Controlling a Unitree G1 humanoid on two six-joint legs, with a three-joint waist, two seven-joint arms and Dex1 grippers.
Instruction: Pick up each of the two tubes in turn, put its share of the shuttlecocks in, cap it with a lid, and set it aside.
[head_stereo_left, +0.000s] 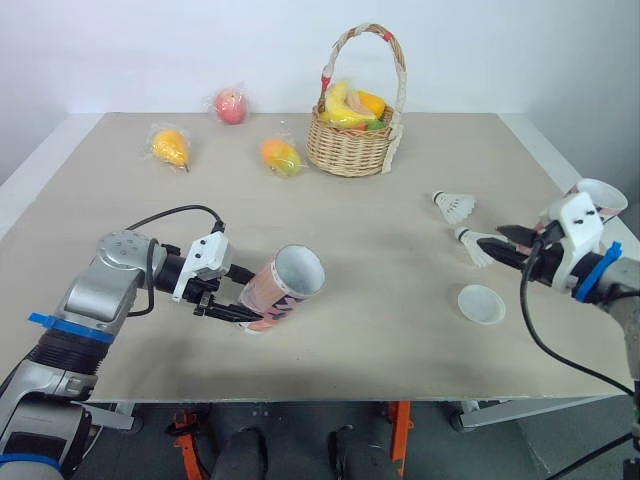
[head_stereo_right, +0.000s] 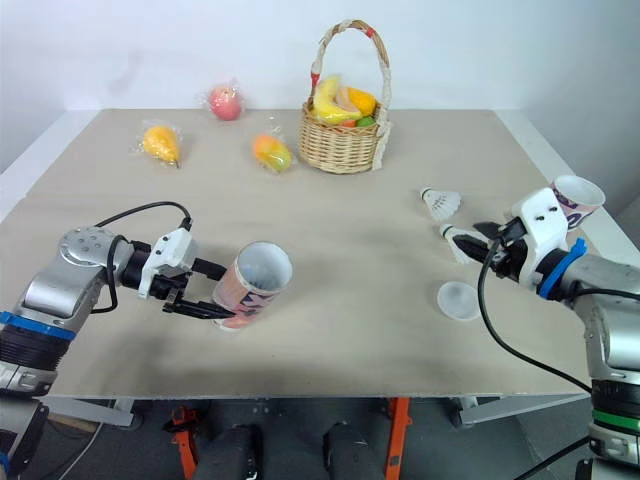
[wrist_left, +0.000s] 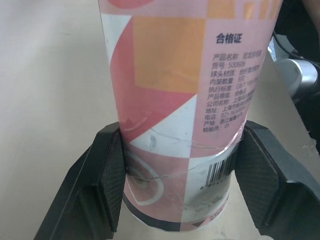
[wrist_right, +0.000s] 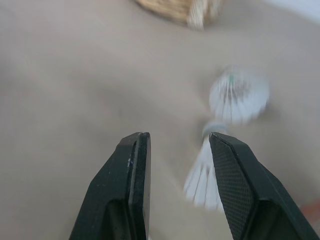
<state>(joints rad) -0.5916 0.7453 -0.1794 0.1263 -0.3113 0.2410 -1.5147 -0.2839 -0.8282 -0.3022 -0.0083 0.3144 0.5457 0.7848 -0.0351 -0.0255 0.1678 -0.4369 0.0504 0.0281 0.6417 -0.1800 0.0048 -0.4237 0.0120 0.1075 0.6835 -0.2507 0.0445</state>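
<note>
Where the left arm reaches in from 8 o'clock, left gripper (wrist_left: 182, 175): clenched on the base end of the pink tube, one black finger on each side of the wall.
Pink tube (head_stereo_left: 285, 285): at 7 o'clock on the worktop (head_stereo_left: 400, 310), held on a slant, with the open mouth raised and turned toward 3 o'clock; printed label and barcode near the gripped end.
Right gripper (wrist_right: 180, 140): released, fingers spread with nothing between them, low over the worktop at 3 o'clock and pointing toward 9 o'clock.
Near shuttlecock (head_stereo_left: 473, 247): lies on the worktop just beyond the right gripper's fingertips, in line with the gap.
Far shuttlecock (head_stereo_left: 455, 207): lies just past the first, toward 12 o'clock.
Lid (head_stereo_left: 481, 304): white and round, flat on the worktop at 4 o'clock, near the right gripper but apart from it.
Second tube (head_stereo_left: 603, 193): at the 3 o'clock edge, open mouth up, lower part hidden behind the right wrist.
Wicker basket (head_stereo_left: 348, 148): at 12 o'clock, upright handle, fruit inside.
Loose fruit: a red piece (head_stereo_left: 231, 105) and two bagged yellow-orange pieces (head_stereo_left: 170, 147) (head_stereo_left: 281, 155), from 10 to 11 o'clock.
</note>
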